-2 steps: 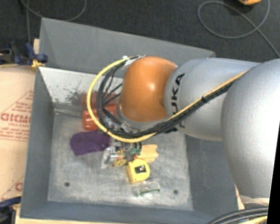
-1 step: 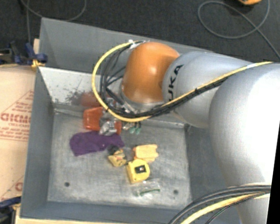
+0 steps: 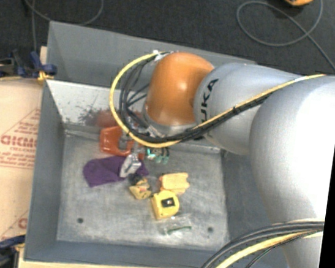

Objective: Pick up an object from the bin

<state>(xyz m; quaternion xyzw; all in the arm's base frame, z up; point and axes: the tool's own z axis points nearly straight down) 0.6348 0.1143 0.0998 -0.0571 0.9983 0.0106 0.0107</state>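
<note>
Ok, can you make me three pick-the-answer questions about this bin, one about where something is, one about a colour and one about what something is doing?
1. The orange thing lies: A. by the far wall of the bin; B. at the near rim; C. outside on the cardboard.
2. The floppy thing beside the pincer is: A. white; B. purple; C. blue.
3. The yellow box with a dark spot is: A. lifted up; B. hanging over the rim; C. lying on the floor.
Answers: 1 A, it sits just under the far wall. 2 B, it is plainly purple. 3 C, it rests flat on the floor, apart from the pincer.
</note>
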